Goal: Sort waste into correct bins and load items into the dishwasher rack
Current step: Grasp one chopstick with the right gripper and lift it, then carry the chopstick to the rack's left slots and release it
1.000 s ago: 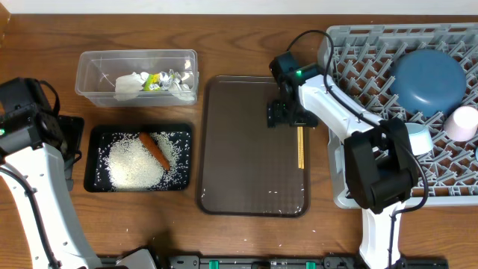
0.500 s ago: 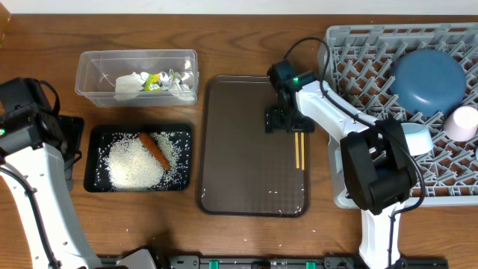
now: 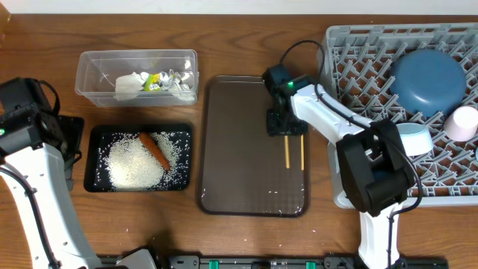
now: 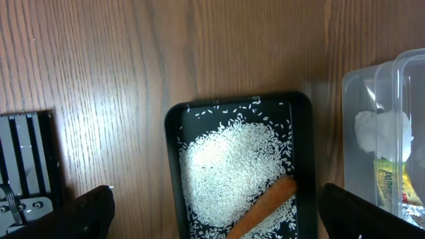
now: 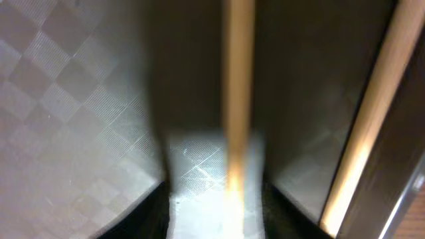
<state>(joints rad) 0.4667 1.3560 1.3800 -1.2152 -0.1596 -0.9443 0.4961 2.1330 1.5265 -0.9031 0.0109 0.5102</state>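
Two wooden chopsticks (image 3: 286, 152) lie apart on the brown serving tray (image 3: 239, 149). My right gripper (image 3: 282, 123) stands low over their far ends. In the right wrist view one chopstick (image 5: 239, 99) runs between the jaws, which are narrowed with gaps still showing; the other chopstick (image 5: 378, 113) lies outside to the right. My left gripper (image 4: 219, 216) hangs wide open above the black tray (image 3: 89, 157) of rice (image 3: 134, 166) and carrot (image 3: 155, 149). The clear tub (image 3: 137, 56) holds tissue (image 3: 128, 84) and wrappers (image 3: 160, 79). The rack (image 3: 358, 60) carries the dark-blue plate (image 3: 428, 81), bowl (image 3: 414, 138) and cup (image 3: 463, 123).
A black slatted block (image 4: 26, 166) sits on the wooden table left of the black tray. The brown tray's raised rim (image 3: 306, 172) runs just right of the chopsticks, close to the rack's left wall (image 3: 332, 97).
The right gripper has shifted left across the brown tray and its jaws have narrowed. One chopstick has slid left, away from the other. The left arm has not moved.
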